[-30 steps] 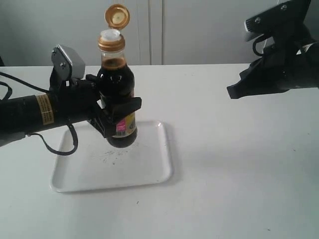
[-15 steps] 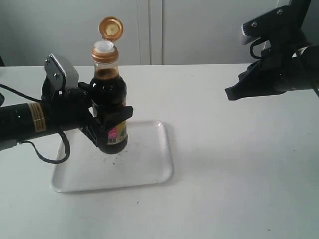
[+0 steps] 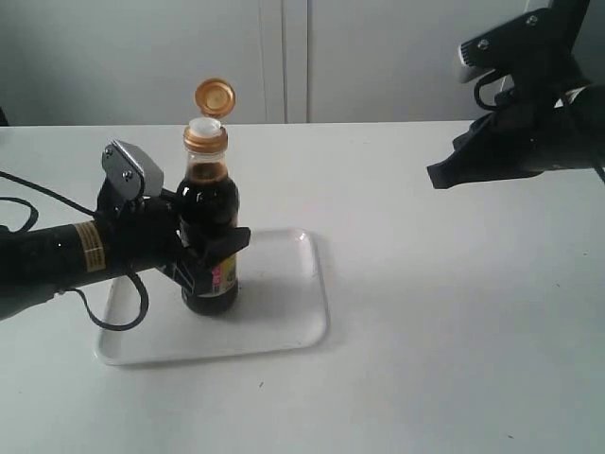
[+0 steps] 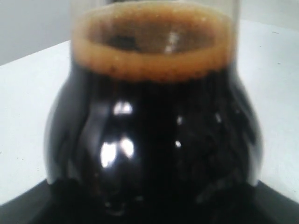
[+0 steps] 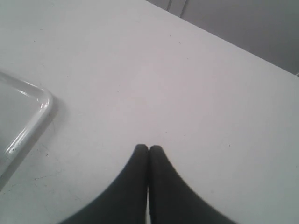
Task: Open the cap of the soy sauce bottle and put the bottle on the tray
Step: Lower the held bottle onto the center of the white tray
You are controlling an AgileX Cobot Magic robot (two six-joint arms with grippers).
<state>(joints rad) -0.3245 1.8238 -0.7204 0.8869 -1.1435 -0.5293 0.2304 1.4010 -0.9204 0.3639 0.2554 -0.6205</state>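
Note:
The soy sauce bottle (image 3: 209,236) stands upright on the white tray (image 3: 284,322), its base on the tray's middle. Its copper-orange cap (image 3: 214,97) is flipped open above the white spout. My left gripper (image 3: 210,253) is shut on the bottle's body, reaching in from the left. The bottle (image 4: 154,126) fills the left wrist view, dark liquid with a brown foam ring, and the fingers show dark and blurred at the bottom corners there. My right gripper (image 3: 437,176) hangs above the table at the far right, shut and holding nothing; its fingertips (image 5: 148,149) touch in the right wrist view.
The white table (image 3: 454,322) stretches to the right of the tray. A corner of the tray (image 5: 32,112) shows in the right wrist view. Grey cabinet doors stand behind the table.
My left gripper has lowered the bottle from above the tray until its base rests on the tray. The right arm has stayed still.

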